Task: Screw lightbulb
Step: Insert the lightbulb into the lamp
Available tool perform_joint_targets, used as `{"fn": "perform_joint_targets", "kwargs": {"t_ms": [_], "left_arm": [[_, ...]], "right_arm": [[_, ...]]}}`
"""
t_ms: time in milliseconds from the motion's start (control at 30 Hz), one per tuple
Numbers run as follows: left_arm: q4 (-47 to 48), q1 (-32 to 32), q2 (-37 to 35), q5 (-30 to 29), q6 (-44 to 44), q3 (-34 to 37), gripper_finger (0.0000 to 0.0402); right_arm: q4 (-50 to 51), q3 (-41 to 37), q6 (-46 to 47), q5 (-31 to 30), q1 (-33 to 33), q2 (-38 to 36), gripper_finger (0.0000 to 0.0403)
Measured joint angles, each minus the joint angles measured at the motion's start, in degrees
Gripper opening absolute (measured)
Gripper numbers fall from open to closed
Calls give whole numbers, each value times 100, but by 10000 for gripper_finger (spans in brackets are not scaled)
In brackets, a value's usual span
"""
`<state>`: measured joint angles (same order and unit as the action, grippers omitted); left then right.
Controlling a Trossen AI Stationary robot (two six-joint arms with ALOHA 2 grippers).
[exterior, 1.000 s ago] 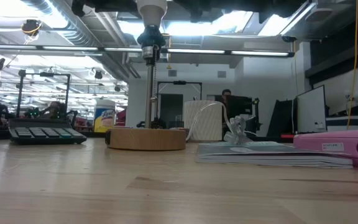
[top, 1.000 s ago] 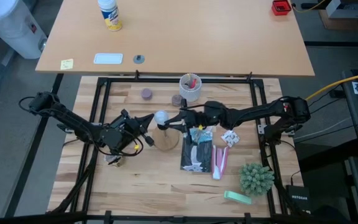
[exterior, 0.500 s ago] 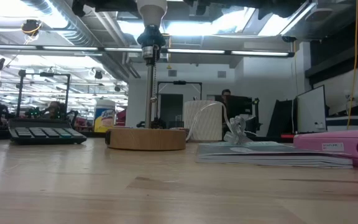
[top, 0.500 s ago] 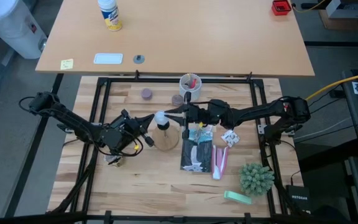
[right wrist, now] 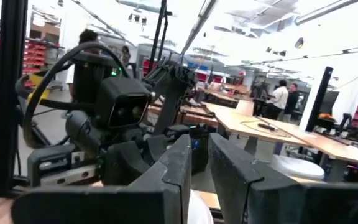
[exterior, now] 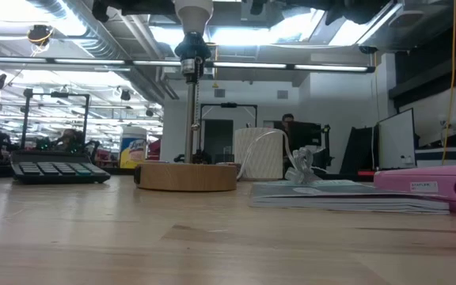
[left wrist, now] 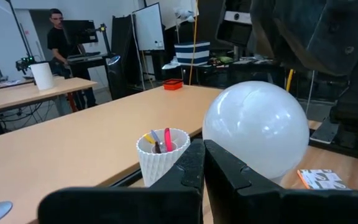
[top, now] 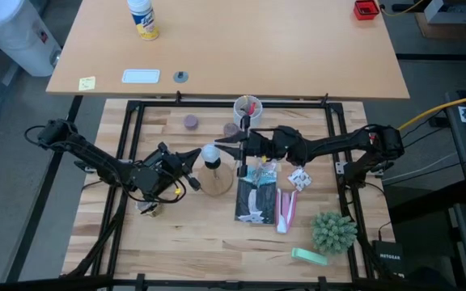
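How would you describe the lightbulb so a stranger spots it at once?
Find the round wooden stand near the middle of the wooden table. The lightbulb sits atop its post, small, white and frosted, unlike the bigger white cup of red pens behind.

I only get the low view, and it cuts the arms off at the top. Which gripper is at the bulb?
Observer: The right gripper. In the high view it reaches in from the right and ends right beside the bulb.
Operator: And the left?
Observer: The left gripper is shut, on the bulb's other side, not around it.
Operator: What's behind the stand?
Observer: A white cup with red items, toward the table's far edge.
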<state>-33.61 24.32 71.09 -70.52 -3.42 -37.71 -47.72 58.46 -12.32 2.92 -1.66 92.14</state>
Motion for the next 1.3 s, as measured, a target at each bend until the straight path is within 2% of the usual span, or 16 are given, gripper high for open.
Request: {"fn": "perform_joint_targets", "kwargs": {"t_ms": [233, 967, 1300], "left_arm": [[-1, 0, 0, 0, 0, 0, 1], [-8, 0, -2, 0, -28, 0, 1], [-867, 6, -24, 1, -984, 0, 1]], "right_arm": [[515, 0, 0, 23, 1, 0, 62], [1018, 13, 7, 33, 14, -15, 62], [1077, 15, 7, 33, 14, -15, 62]]}}
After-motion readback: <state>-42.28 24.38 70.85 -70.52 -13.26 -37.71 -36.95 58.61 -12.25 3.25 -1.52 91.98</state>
